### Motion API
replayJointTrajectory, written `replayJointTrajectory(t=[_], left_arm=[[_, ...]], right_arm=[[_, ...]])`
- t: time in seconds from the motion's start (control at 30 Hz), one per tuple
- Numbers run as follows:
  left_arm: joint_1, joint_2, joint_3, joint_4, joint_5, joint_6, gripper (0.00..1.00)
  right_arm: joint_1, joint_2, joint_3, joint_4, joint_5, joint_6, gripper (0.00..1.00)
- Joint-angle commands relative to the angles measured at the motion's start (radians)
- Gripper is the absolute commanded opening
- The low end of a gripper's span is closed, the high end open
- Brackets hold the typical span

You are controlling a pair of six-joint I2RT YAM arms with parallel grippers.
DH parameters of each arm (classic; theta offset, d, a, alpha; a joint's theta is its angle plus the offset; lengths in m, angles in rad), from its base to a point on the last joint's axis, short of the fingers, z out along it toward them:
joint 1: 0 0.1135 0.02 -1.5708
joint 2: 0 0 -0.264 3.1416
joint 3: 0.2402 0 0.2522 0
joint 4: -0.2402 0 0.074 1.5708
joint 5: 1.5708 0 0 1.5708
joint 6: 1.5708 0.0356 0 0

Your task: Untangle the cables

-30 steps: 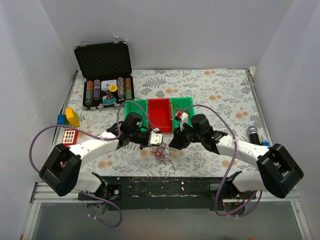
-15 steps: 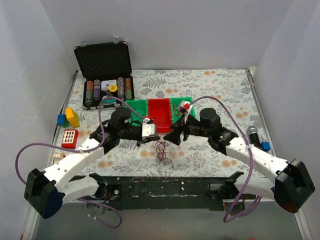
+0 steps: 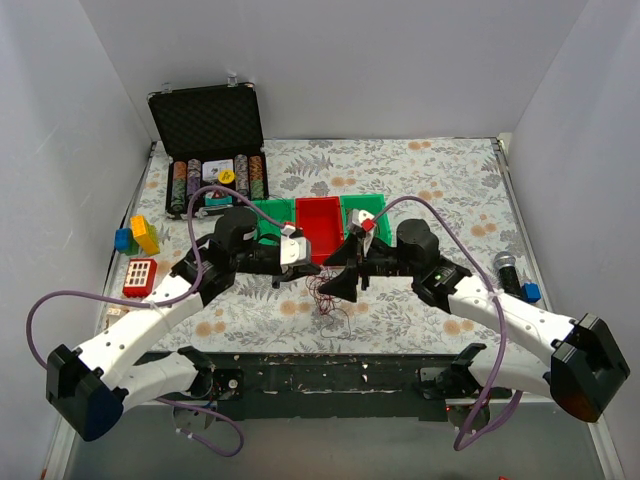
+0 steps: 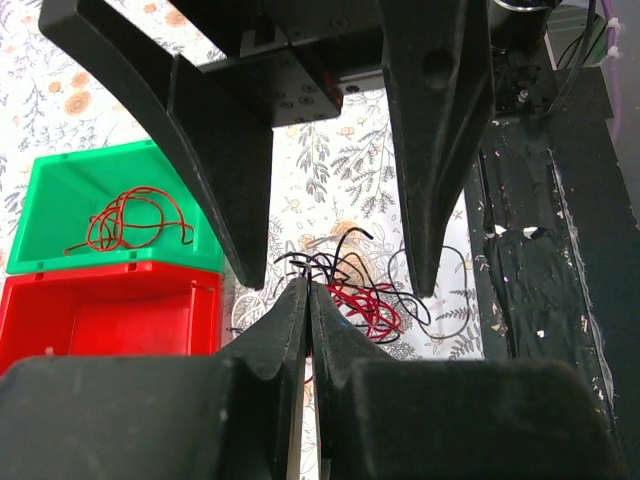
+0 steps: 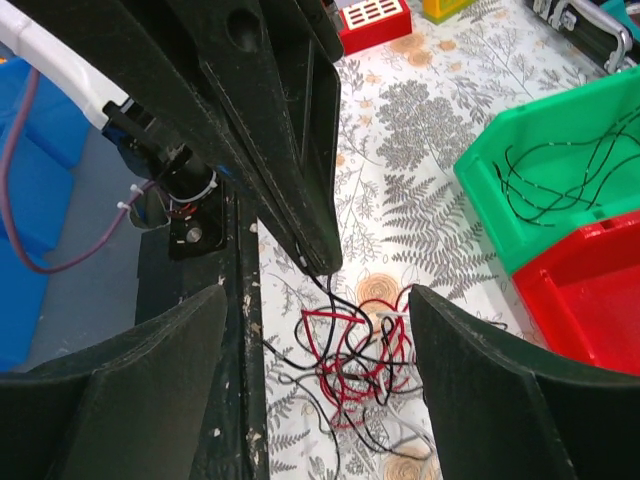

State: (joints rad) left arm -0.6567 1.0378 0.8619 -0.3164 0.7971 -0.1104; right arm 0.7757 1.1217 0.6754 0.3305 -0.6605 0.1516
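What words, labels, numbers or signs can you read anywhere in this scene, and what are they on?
No text can be read in any view.
Small box in the chip case: some print on its face, too small to read.
Red block: a grid of white squares, no characters legible.

Matt black fingers (image 4: 250,390), glossy plastic bin (image 4: 110,325)

chip case (image 3: 208,150), red bin (image 3: 318,216), blocks (image 3: 137,236), mic (image 3: 506,268)
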Motion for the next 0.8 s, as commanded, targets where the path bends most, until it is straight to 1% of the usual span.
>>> replayJointTrajectory(t=[0.0,0.17,0.23,0.33,0.37,0.43,0.47,0.57,0.67,0.7,0.77], left_arm=[[-0.001,-0.022,0.068,-0.029,0.017,-0.008,0.00],[-0.001,-0.013,0.136,-0.036,0.045,-0.049,0.00],[-0.001,-0.005,0.172,-0.036,0.056,-0.074,0.00],[-0.003,-0.002,0.236,-0.036,0.073,-0.101,0.00],[-0.001,0.002,0.262,-0.035,0.076,-0.115,0.00],[-0.001,0.008,0.314,-0.029,0.076,-0.139,0.00],[-0.003,0.011,0.339,-0.023,0.073,-0.155,0.00],[-0.003,0.016,0.408,-0.009,0.067,-0.170,0.00],[-0.001,0.007,0.456,0.032,0.030,-0.179,0.00],[-0.001,0.002,0.465,0.063,0.010,-0.181,0.00],[-0.001,-0.016,0.468,0.141,-0.056,-0.192,0.00]], right_arm=[[0.017,0.033,0.016,0.140,-0.001,-0.001,0.81],[0.030,0.090,0.023,0.208,0.071,0.005,0.76],[0.033,0.116,0.021,0.214,0.091,0.012,0.72],[0.031,0.168,0.021,0.183,0.093,0.009,0.56],[0.031,0.182,0.016,0.171,0.093,0.011,0.49],[0.031,0.202,-0.002,0.157,0.095,0.011,0.41],[0.033,0.205,-0.019,0.157,0.096,0.009,0.39],[0.033,0.201,-0.072,0.159,0.110,0.012,0.38],[0.033,0.198,-0.123,0.151,0.134,0.014,0.40],[0.033,0.196,-0.138,0.150,0.142,0.016,0.41],[0.033,0.193,-0.171,0.154,0.150,0.025,0.49]])
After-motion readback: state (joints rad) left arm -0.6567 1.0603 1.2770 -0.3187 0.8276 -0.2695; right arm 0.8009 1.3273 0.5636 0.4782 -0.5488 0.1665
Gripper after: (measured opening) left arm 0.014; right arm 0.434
